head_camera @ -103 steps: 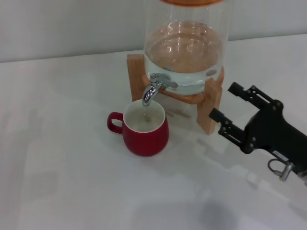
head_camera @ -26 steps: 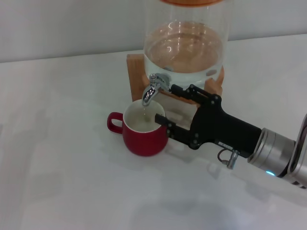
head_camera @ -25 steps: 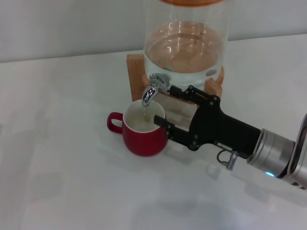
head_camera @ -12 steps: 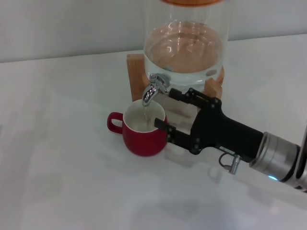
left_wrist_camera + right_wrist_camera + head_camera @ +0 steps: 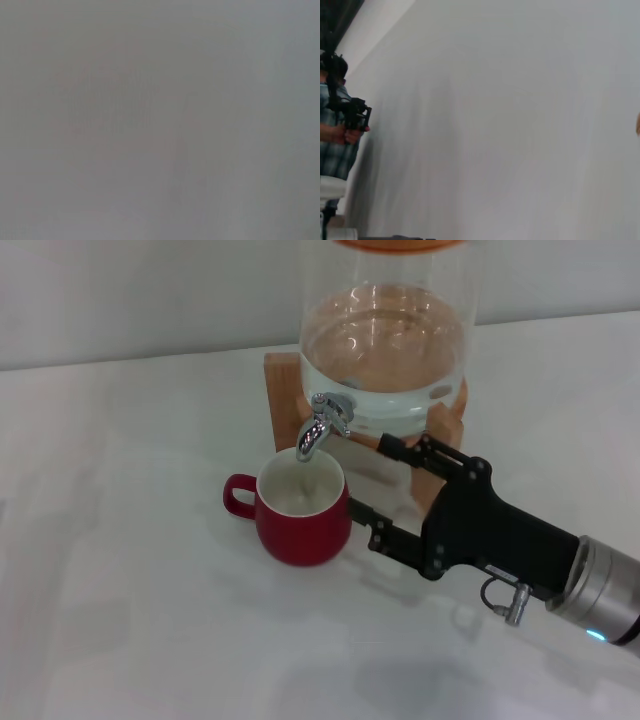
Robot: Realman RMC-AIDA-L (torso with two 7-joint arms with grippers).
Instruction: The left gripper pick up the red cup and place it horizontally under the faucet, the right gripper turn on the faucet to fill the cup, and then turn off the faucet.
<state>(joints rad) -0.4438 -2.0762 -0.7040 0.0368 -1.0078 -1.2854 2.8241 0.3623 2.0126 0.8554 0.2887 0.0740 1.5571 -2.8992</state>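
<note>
Landmark: the red cup, upright on the white table, handle toward the robot's left, cream inside visible. Can't tell the water level in it.

Nearest the camera and to the robot's right of the cup: the right gripper, black body on a silver wrist, blue light lit, metal ring hanging under it. Fingers spread wide, holding nothing. Lower finger has its tip just beside the cup's right wall; contact can't be told. Upper finger sits farther back, level with the wooden stand, tip just to the right of the faucet and apart from it.

Directly above the cup's rim, on its far side: the faucet, chrome, spout pointing down into the cup mouth. No stream can be made out.

Behind the cup: the glass jar, partly filled with clear water, sitting on the wooden stand. Stand legs show to either side behind the cup. Orange band at the jar's top edge.

Farthest back: pale wall.

Left gripper: not visible in any view; the left wrist view is a flat grey field. Right wrist view shows mostly plain white surface plus a person in a plaid shirt at the edge, holding a dark device.
</note>
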